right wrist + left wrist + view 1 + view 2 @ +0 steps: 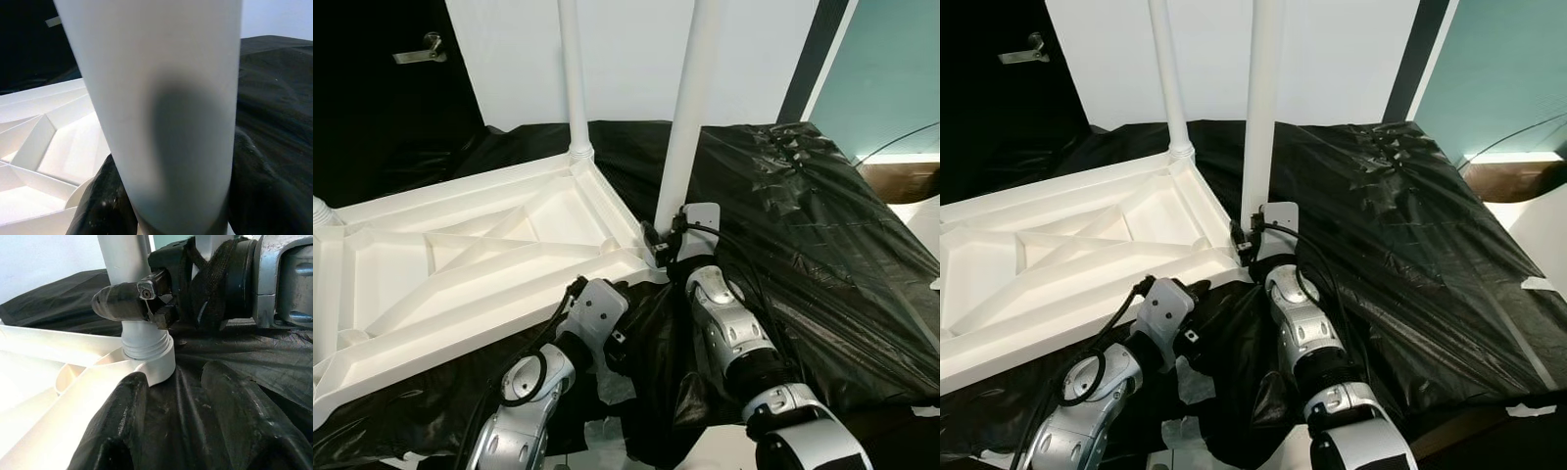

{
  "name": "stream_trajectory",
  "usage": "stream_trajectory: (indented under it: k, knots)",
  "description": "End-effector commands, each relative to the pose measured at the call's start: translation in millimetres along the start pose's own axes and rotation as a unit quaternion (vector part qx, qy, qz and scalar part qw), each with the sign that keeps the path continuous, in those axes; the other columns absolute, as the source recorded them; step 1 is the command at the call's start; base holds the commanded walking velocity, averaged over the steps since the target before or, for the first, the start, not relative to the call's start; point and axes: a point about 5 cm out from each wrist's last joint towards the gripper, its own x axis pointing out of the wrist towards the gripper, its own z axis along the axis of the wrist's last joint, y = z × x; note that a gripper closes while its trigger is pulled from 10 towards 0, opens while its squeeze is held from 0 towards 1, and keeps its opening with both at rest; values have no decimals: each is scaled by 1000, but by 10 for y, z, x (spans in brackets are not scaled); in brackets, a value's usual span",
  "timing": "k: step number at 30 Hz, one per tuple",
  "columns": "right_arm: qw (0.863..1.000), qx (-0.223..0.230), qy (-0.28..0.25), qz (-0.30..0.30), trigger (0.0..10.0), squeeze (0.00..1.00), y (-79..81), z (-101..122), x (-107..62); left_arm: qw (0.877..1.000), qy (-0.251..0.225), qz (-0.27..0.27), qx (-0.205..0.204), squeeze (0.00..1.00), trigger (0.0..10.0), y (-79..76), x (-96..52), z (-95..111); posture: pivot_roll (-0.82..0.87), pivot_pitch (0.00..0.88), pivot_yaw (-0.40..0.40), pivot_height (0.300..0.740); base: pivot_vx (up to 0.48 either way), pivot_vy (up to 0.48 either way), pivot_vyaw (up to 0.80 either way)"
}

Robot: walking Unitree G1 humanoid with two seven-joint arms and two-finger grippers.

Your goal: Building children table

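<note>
A white plastic table top (460, 264) lies upside down on black sheeting, ribs up. One white leg (573, 78) stands upright in its far corner. A second white leg (690, 108) stands in the near right corner socket (146, 352). My right gripper (664, 240) is shut on this leg just above the socket, and one taped finger (122, 301) wraps its front. My left gripper (176, 426) is open, low on the sheeting just in front of that corner, pointing at the socket with nothing between its fingers (117, 431).
Crinkled black plastic sheeting (803, 225) covers the surface around the table top and lies flat to the right. A dark door with a metal handle (421, 49) is at back left, beside a white wall. A teal panel (891, 69) and a brown edge (901, 181) are at right.
</note>
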Motion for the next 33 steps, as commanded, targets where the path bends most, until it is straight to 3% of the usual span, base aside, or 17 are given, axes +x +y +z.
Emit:
stream_trajectory:
  k: [1, 2, 4, 5, 11, 15, 16, 18, 19, 24, 27, 33]
  knots:
    - [999, 17, 45, -6, 10000, 0, -8, -192, -56, 1000, 4, 27, 0, 0, 10000, 29, 19, -29, 134, 22, -33, 740, 0, 0, 0]
    - [999, 21, 37, -4, 10000, 231, -19, -164, -58, 1000, 4, 26, 1, 0, 10000, 32, 17, -28, 135, 23, -33, 740, 0, 0, 0]
    - [999, 21, 37, -4, 10000, 231, -19, -164, -58, 1000, 4, 26, 1, 0, 10000, 32, 17, -28, 135, 23, -33, 740, 0, 0, 0]
    - [999, 24, 28, 1, 10000, 1000, -34, -136, -62, 1000, 4, 26, 2, 0, 10000, 36, 14, -29, 137, 20, -35, 740, 0, 0, 0]
    - [1000, 19, 8, 15, 10000, 1000, -86, -67, -86, 1000, 5, 28, 3, 0, 10000, 46, 0, -30, 138, 20, -39, 740, 0, 0, 0]
    - [1000, 14, -4, 20, 10000, 1000, -258, -27, -133, 999, 4, 32, 6, 0, 10000, 63, -12, -24, 138, 20, -46, 740, 0, 0, 0]
    - [999, 16, -6, 32, 10000, 922, -339, -18, -140, 999, 3, 33, 6, 0, 10000, 70, -15, -21, 135, 17, -49, 740, 0, 0, 0]
    - [999, 17, -6, 40, 10000, 922, -389, -9, -144, 999, 3, 34, 6, 0, 10000, 75, -15, -19, 135, 17, -49, 740, 0, 0, 0]
    - [998, 9, -6, 55, 10000, 0, -441, -1, -144, 999, 3, 34, 6, 0, 10000, 77, -13, -20, 133, 14, -52, 740, 0, 0, 0]
    - [992, -7, 7, 127, 10000, 0, -516, 7, -130, 999, 1, 34, 5, 0, 10000, 74, 3, -23, 128, 8, -54, 740, 0, 0, 0]
    - [980, -37, 30, 196, 10000, 0, -589, 19, -99, 999, 0, 33, 5, 0, 10000, 67, 16, -21, 131, 5, -54, 740, 0, 0, 0]
    - [965, -70, 52, 248, 10000, 0, -651, 100, -18, 999, 0, 34, 8, 0, 10000, 90, 16, -23, 132, 0, -51, 740, 0, 0, 0]
